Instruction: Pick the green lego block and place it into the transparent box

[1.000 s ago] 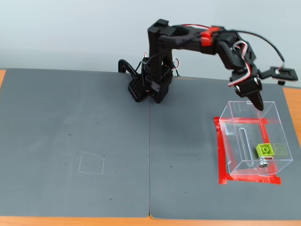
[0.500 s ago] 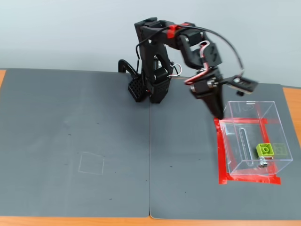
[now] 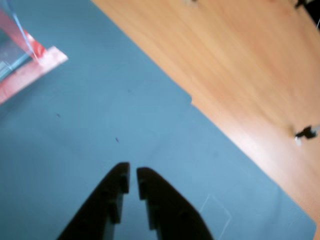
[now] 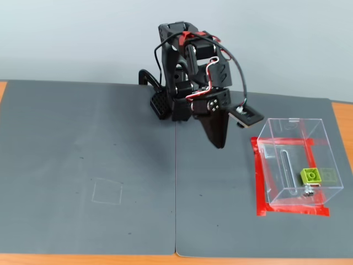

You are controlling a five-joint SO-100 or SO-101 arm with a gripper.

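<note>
In the fixed view, nearest the camera runs a strip of bare wooden tabletop [image 4: 110,259], and on it lie two grey mats [image 4: 88,165] side by side, their seam running up the middle. A faint square outline [image 4: 107,191] is drawn on the left mat.

Further back and to the right stands the transparent box [image 4: 295,160], set within a frame of red tape [image 4: 259,182] on the right mat. The green lego block [image 4: 310,176] lies inside the box, on its floor near the front right corner, studs up, just behind the small metal latch [image 4: 308,192] on the front wall.

Beyond that, left of the box and close to it, the arm [image 4: 190,72] is folded over its base at the far edge of the mats. Its end effector [image 4: 219,144] points down above the mat and holds nothing.

In the wrist view the end effector [image 3: 133,176] shows two dark fingers [image 3: 112,195] with only a narrow gap at the tips, so it seems nearly closed, though the picture is blurred. A corner of the box [image 3: 20,35] and tape [image 3: 35,67] shows at upper left.
</note>
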